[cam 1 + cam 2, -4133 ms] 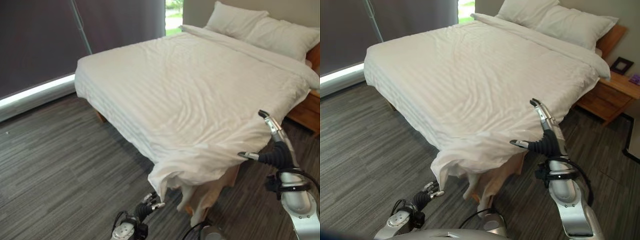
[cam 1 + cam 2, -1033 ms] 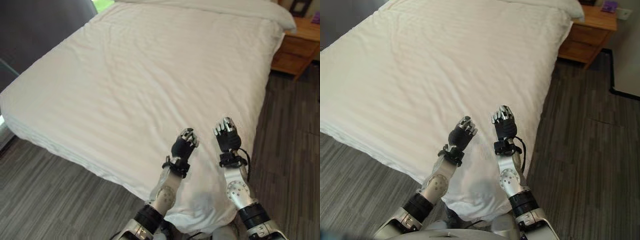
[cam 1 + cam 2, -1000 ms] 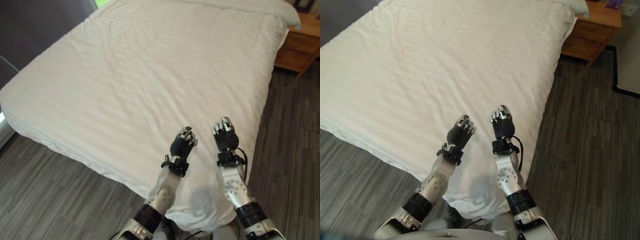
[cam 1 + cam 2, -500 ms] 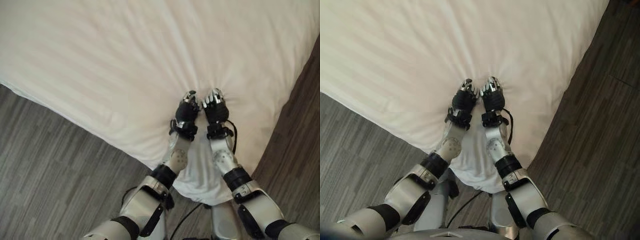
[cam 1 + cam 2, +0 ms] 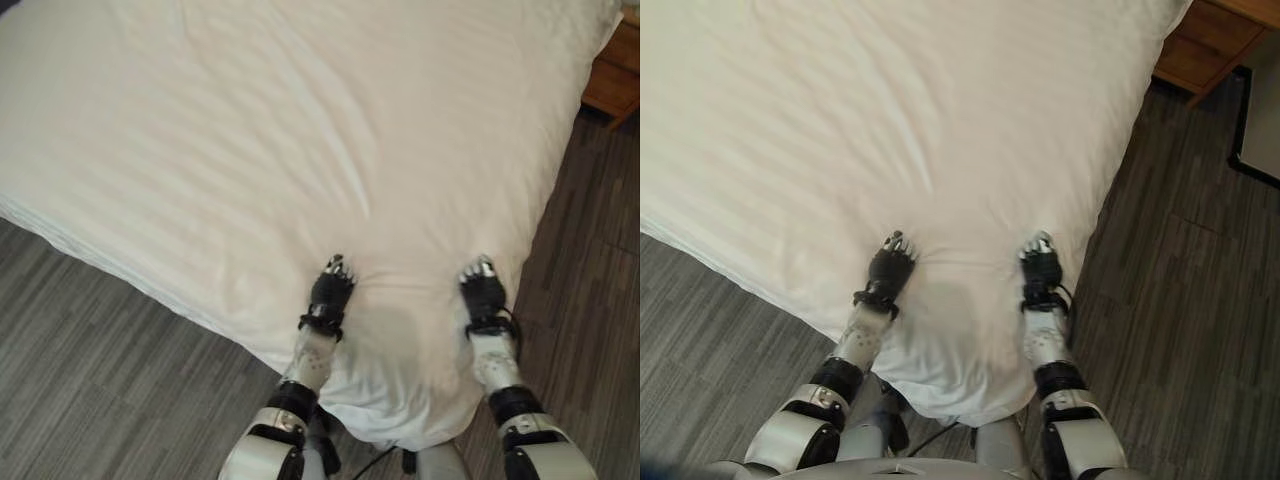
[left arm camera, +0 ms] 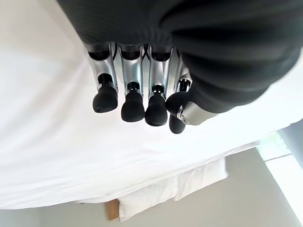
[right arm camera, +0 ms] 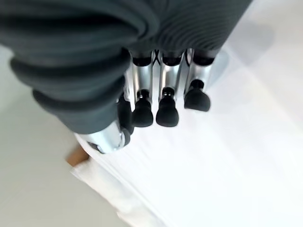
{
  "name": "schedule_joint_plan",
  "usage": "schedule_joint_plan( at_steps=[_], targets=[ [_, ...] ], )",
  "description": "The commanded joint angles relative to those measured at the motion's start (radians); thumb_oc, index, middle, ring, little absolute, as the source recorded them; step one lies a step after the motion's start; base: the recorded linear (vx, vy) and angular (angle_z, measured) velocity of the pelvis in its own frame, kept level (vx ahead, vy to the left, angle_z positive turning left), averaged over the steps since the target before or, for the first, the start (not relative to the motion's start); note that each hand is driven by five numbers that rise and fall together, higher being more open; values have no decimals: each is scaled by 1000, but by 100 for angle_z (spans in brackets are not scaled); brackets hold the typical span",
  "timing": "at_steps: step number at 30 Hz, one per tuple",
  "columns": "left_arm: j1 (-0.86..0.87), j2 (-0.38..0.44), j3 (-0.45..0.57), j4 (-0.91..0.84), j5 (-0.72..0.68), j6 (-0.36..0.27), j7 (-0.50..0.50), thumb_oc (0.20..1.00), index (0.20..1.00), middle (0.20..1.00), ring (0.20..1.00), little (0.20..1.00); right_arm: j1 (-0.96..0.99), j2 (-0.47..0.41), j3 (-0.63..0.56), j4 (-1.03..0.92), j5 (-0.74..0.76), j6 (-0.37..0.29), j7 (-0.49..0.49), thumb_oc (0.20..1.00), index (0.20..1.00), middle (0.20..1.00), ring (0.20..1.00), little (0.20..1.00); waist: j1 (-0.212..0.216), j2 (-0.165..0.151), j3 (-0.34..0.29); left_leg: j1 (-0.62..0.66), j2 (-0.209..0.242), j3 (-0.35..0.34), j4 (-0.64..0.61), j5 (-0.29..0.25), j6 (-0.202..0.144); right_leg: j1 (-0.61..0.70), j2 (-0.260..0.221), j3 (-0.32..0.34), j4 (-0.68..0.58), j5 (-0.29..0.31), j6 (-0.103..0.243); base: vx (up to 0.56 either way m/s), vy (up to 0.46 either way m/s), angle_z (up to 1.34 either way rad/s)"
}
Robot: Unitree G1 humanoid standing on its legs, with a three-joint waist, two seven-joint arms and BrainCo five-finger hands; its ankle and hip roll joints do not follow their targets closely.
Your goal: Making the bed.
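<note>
My left robot hand (image 5: 329, 290) and right robot hand (image 5: 482, 294) lie well apart, fingers curled shut, gripping the white duvet (image 5: 250, 150) near the bed's (image 5: 60, 235) foot corner.

1. The left hand (image 6: 142, 90) looks along its dark ribbed cover, with its silver fingers (image 6: 133, 101) curled in a straight row, dark tips side by side.
2. The thumb (image 6: 182, 106) sits beside the row, close against the cover.
3. The fingers hold the duvet and are curled.
4. Past the fingertips spreads the white duvet (image 6: 57, 151), smooth with faint folds.
5. Beyond the duvet's far edge lies a white pillow (image 6: 175, 187).
6. A small piece of wooden headboard (image 6: 112, 209) shows beside the pillow, against a pale wall (image 6: 227, 198).
</note>
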Motion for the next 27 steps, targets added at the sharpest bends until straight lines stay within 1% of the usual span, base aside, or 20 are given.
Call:
schedule_joint_plan(
  at_steps=[1, 2, 3, 4, 5, 6, 7, 9, 10, 11, 13, 15, 16, 18, 19, 20, 21, 22, 25, 27],
  targets=[
    [178, 313, 238, 334, 73, -41, 122, 200, 200, 200, 200, 200, 99, -121, -125, 91, -1, 4, -43, 200, 200, 200, 200, 200, -19, -3, 100, 50, 90, 21, 14, 9, -71, -68, -108, -34, 11, 116, 71, 37, 16, -7],
    [178, 313, 238, 334, 73, -41, 121, 200, 200, 200, 200, 200, 99, -121, -125, 92, -1, 4, -43, 200, 200, 200, 200, 200, -19, -4, 101, 50, 90, 21, 14, 9, -71, -68, -108, -34, 11, 115, 71, 63, 17, -17],
    [191, 385, 286, 337, 83, -50, 126, 200, 200, 200, 200, 200, 129, -161, -149, 82, -34, 12, -42, 200, 200, 200, 200, 200, -22, -4, 86, 68, 90, 22, 14, 4, -69, -49, -106, -37, 12, 111, 72, 46, 12, -25],
    [191, 388, 286, 338, 84, -49, 125, 200, 200, 200, 200, 200, 130, -158, -149, 80, -35, 13, -43, 200, 200, 200, 200, 200, -23, -6, 88, 72, 90, 21, 14, 3, -69, -45, -106, -37, 12, 111, 72, 102, 22, -32],
    [185, 479, 305, 347, 146, -70, 150, 200, 200, 200, 200, 200, 150, -203, -145, 81, -104, 17, -52, 200, 200, 200, 200, 200, -26, -6, 70, 95, 87, 22, 14, -2, -67, -21, -104, -37, 12, 107, 73, 56, 11, -26],
    [183, 481, 305, 348, 148, -70, 150, 460, 460, 460, 460, 460, 150, -200, -146, 79, -107, 18, -55, 504, 504, 504, 504, 504, -26, -9, 74, 100, 87, 21, 14, -3, -67, -16, -104, -38, 12, 106, 73, 116, 20, -19],
    [168, 546, 276, 329, 251, -105, 185, 1000, 1000, 1000, 1000, 1000, 171, -233, -125, 25, -184, 6, -69, 1000, 1000, 1000, 1000, 1000, -33, -10, 57, 127, 84, 22, 14, -7, -64, 14, -103, -40, 13, 103, 74, 100, 21, -10],
    [185, 582, 224, 198, 391, -162, 240, 1000, 1000, 1000, 1000, 1000, 223, -224, -110, -120, -244, -10, -76, 1000, 1000, 1000, 1000, 1000, -41, -9, 42, 162, 75, 24, 14, -10, -59, 50, -104, -44, 13, 101, 75, 96, 30, 4],
    [191, 580, 225, 188, 398, -159, 248, 1000, 1000, 1000, 1000, 1000, 231, -219, -112, -131, -249, -8, -83, 1000, 1000, 1000, 1000, 1000, -41, -12, 41, 161, 74, 23, 14, -4, -57, 51, -105, -45, 10, 107, 75, 97, 35, 15],
    [231, 590, 189, -29, 555, -206, 321, 1000, 1000, 1000, 1000, 1000, 283, -197, -99, -289, -296, -31, -76, 1000, 1000, 1000, 1000, 1000, -38, -8, 26, 198, 68, 18, 14, -17, -52, 87, -107, -50, 15, 99, 75, 97, 27, 14],
    [292, 565, 185, -207, 712, -222, 400, 1000, 1000, 1000, 1000, 1000, 341, -163, -86, -387, -346, -44, -78, 1000, 1000, 1000, 1000, 1000, -36, -11, 5, 229, 61, 12, 14, -19, -44, 124, -111, -55, 14, 100, 74, 112, 22, 21],
    [333, 530, 190, -338, 813, -227, 433, 1000, 1000, 1000, 1000, 1000, 378, -149, -92, -482, -397, -49, -75, 1000, 1000, 1000, 1000, 1000, -31, -14, -12, 262, 58, 3, 14, -36, -41, 155, -112, -58, 17, 89, 73, 78, 8, 34],
    [339, 527, 192, -346, 816, -223, 435, 1000, 1000, 1000, 1000, 1000, 382, -148, -91, -488, -399, -47, -78, 1000, 1000, 1000, 1000, 1000, -32, -14, -14, 259, 57, 3, 14, -30, -39, 154, -113, -58, 14, 95, 72, 57, 11, 41],
    [371, 476, 195, -413, 821, -219, 419, 1000, 1000, 1000, 1000, 1000, 395, -143, -88, -549, -454, -39, -79, 1000, 1000, 1000, 1000, 1000, -28, -18, -33, 280, 53, -2, 14, -39, -34, 178, -114, -62, 16, 90, 72, 64, 3, 22],
    [392, 456, 199, -451, 810, -216, 405, 1000, 1000, 1000, 1000, 1000, 407, -145, -82, -581, -502, -31, -83, 1000, 1000, 1000, 1000, 1000, -26, -20, -41, 291, 51, -5, 14, -43, -32, 190, -113, -63, 17, 87, 71, 97, -1, 9],
    [421, 432, 175, -502, 809, -206, 363, 1000, 1000, 1000, 1000, 1000, 417, -159, -65, -629, -622, -8, -97, 1000, 1000, 1000, 1000, 1000, -21, -24, -51, 307, 51, -10, 14, -48, -28, 206, -115, -66, 19, 86, 70, 84, 10, 15],
    [437, 425, 158, -519, 814, -198, 341, 1000, 1000, 1000, 1000, 1000, 423, -164, -58, -669, -674, -5, -104, 1000, 1000, 1000, 1000, 1000, -21, -24, -55, 314, 49, -10, 14, -50, -26, 212, -114, -67, 20, 86, 70, 53, 11, 14],
    [441, 424, 158, -523, 814, -196, 340, 1000, 1000, 1000, 1000, 1000, 429, -161, -58, -679, -681, 0, -109, 1000, 1000, 1000, 1000, 1000, -21, -23, -55, 317, 49, -10, 14, -51, -26, 215, -114, -67, 19, 86, 71, 36, 2, 4],
    [454, 389, 65, -514, 829, -169, 273, 1000, 1000, 1000, 1000, 1000, 433, -163, -8, -748, -847, 29, -112, 1000, 1000, 1000, 1000, 1000, -18, -30, -68, 339, 46, -12, 14, -62, -20, 236, -112, -66, 22, 86, 72, 42, -3, -2],
    [454, 366, -29, -509, 823, -145, 229, 1000, 1000, 1000, 1000, 1000, 437, -169, 49, -784, -957, 43, -112, 1000, 1000, 1000, 1000, 1000, -15, -35, -73, 353, 44, -15, 14, -67, -16, 253, -111, -66, 24, 80, 70, 19, -3, 1]
  ],
)
